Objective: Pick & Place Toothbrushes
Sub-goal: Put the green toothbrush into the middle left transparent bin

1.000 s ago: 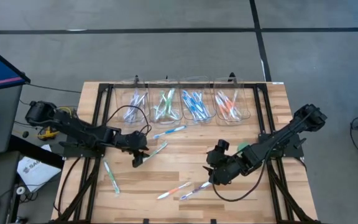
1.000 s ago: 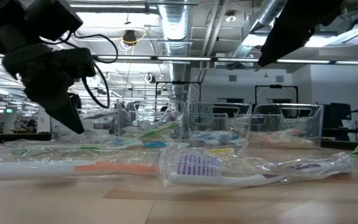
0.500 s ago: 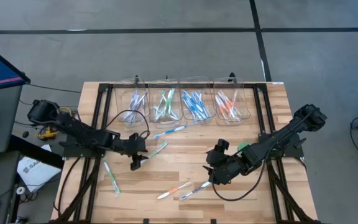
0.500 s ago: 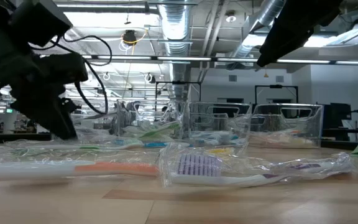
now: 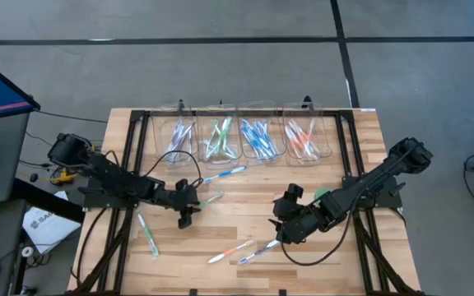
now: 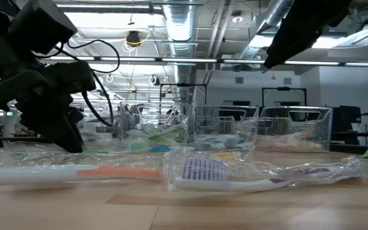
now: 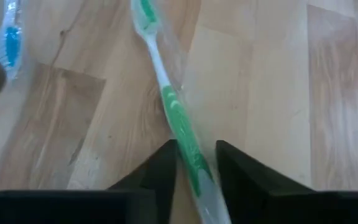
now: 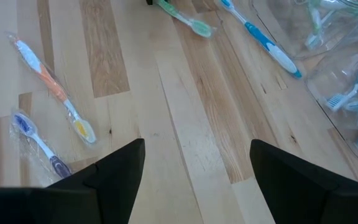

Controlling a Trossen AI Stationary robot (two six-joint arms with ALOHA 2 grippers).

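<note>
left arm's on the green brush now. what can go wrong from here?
1. The left gripper straddles the green toothbrush near its handle end; lifted there, the long head end may droop or swing.
2. The brush is in a loose clear wrapper, so the jaws could slip on the film.
3. The blue toothbrush lies close by and could get nudged.

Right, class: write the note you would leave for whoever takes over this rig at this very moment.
Left gripper: down at the table, fingers either side of a wrapped green toothbrush, not clearly clamped.
Right gripper: open, empty, above bare wood mid-table.
Done: four clear bins at the far edge hold sorted brushes.
Left: loose on the table are a blue toothbrush, an orange toothbrush and purple toothbrush near the front, and another green one on the left side.
Next, probably: close on the green brush and carry it to its bin.
</note>
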